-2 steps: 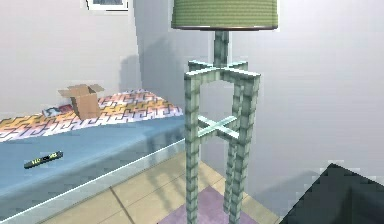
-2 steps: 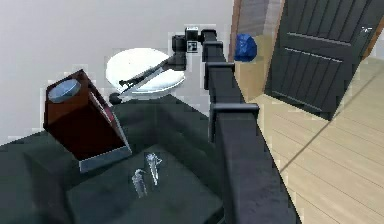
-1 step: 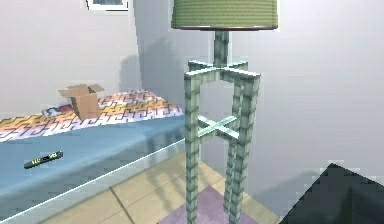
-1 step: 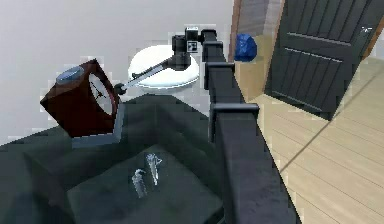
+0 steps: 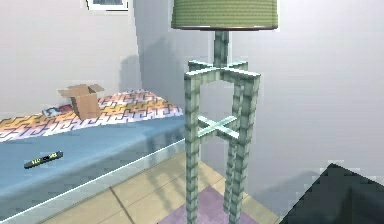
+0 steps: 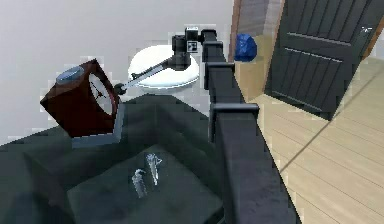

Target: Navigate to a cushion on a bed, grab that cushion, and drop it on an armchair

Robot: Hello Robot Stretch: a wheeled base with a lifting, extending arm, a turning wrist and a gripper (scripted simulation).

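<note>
1. One bed (image 5: 90, 150) runs along the forward view's left, with a cardboard box (image 5: 82, 100) near its far edge.
2. Dark furniture (image 6: 60, 185), perhaps the armchair, spreads beneath the arm (image 6: 235, 120). A dark red boxy thing (image 6: 85, 100) stands tilted toward its far edge.
3. A white rounded thing (image 6: 165, 82), probably the cushion, lies at that far edge, at or behind the gripper (image 6: 140, 73).
4. I cannot tell how the jaws stand, nor whether the gripper holds anything.
5. Judged from this, the drop step is in hand. The next move calls for bringing the cushion over the seat's middle, clear of the boxy thing, and leaving it there.
</note>
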